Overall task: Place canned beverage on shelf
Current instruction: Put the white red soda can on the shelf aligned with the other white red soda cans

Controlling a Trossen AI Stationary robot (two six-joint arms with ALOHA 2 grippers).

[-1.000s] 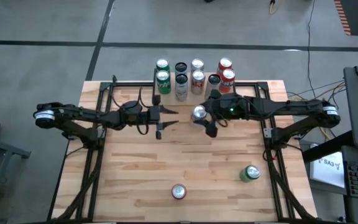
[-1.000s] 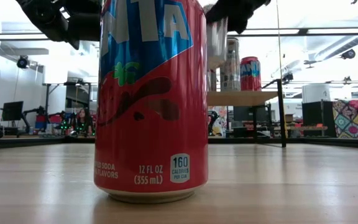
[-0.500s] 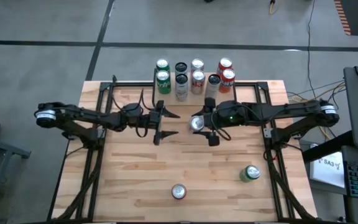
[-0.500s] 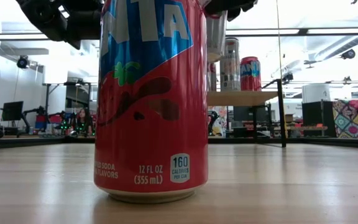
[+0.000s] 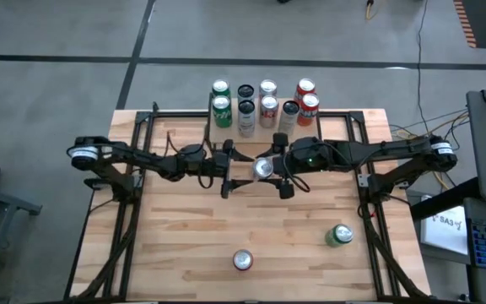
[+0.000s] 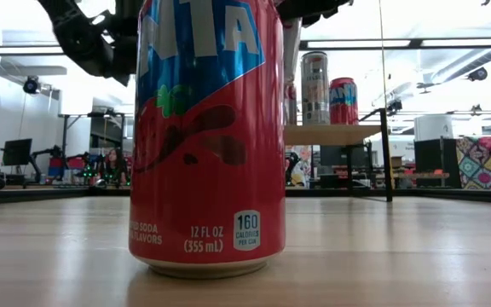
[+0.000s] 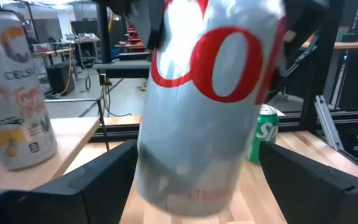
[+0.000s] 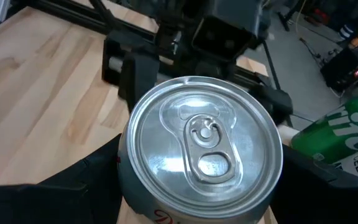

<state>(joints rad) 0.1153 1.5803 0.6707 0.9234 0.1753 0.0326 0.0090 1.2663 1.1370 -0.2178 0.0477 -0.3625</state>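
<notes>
A silver canned beverage (image 5: 264,167) with red lettering (image 7: 210,93) hangs in the air over the middle of the table. My right gripper (image 5: 278,169), reaching in from the table's right, is shut on it. My left gripper (image 5: 236,173) comes level from the left and is open. Its two fingers (image 7: 86,180) stand wide on either side of the can's lower half; I cannot tell whether they touch it. The shelf (image 6: 331,134) stands at the table's far edge with several cans upright on its top. My right gripper pinches the can's side wall (image 8: 122,180) between its two fingers, just below the top rim, one finger on each side. The fingers come from the table's right, slanting slightly down. The can is lifted clear of the table, roughly upright, its lid (image 8: 204,146) showing.
A red soda can (image 5: 242,260) stands near the table's front edge and fills the low view (image 6: 207,136). A green can (image 5: 338,235) stands at the near right. A pale can (image 7: 17,93) on the shelf is close beside my left gripper.
My left gripper has moved toward the table's right and a little down, up to the held can, and has opened wider. My right gripper has rolled its wrist and shifted the can slightly toward the left and near edges, still clear of the table.
</notes>
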